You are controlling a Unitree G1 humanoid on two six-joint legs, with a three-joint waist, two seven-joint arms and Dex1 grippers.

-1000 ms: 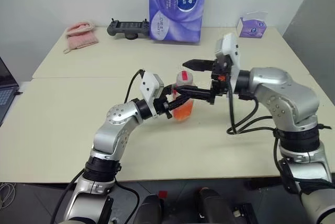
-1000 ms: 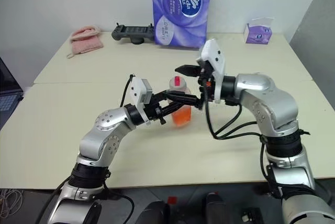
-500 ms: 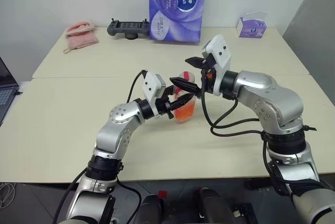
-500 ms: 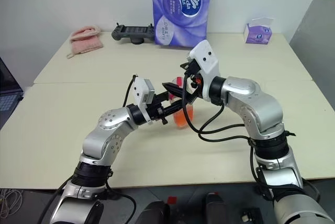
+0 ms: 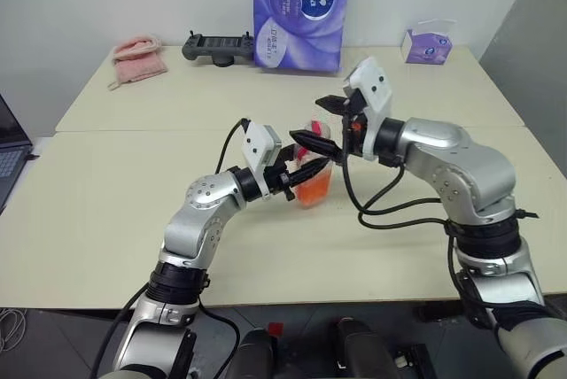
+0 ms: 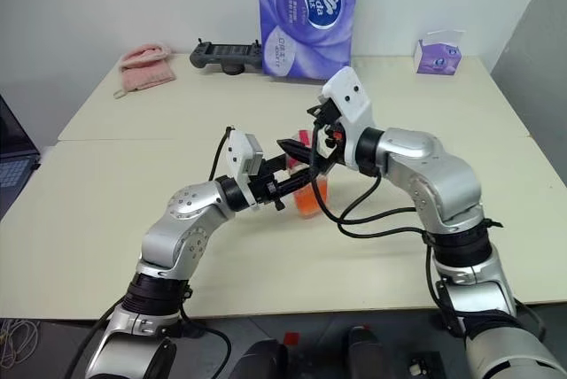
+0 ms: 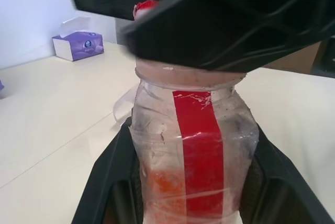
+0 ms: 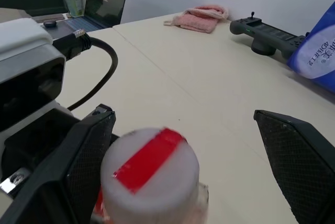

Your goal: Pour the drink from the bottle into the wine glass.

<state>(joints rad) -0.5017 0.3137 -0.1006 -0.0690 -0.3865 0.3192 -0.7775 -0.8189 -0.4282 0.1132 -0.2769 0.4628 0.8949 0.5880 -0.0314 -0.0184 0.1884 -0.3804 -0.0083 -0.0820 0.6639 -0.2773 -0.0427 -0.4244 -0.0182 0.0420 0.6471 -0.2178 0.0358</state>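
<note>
The bottle (image 5: 312, 181) stands upright at the table's middle, and my left gripper (image 5: 306, 172) is shut on its body from the left. The left wrist view shows the red label strip on the bottle (image 7: 198, 145) and the orange drink (image 7: 166, 183) low inside it. My right gripper (image 5: 309, 120) reaches in from the right and is open, one finger on each side of the cap (image 8: 151, 174), with a gap to only one. One right finger (image 7: 209, 20) crosses above the bottle's neck. The wine glass is out of view.
At the table's far edge are a tall purple tissue pack (image 5: 301, 9), a black controller (image 5: 215, 45), a pink cloth (image 5: 137, 56) and a small purple tissue box (image 5: 425, 42). A laptop (image 5: 7, 156) sits off the left edge. A seam crosses the table behind the bottle.
My right wrist has turned and edged forward, bringing its open fingers around the bottle's cap. The left gripper and the bottle have stayed put.
</note>
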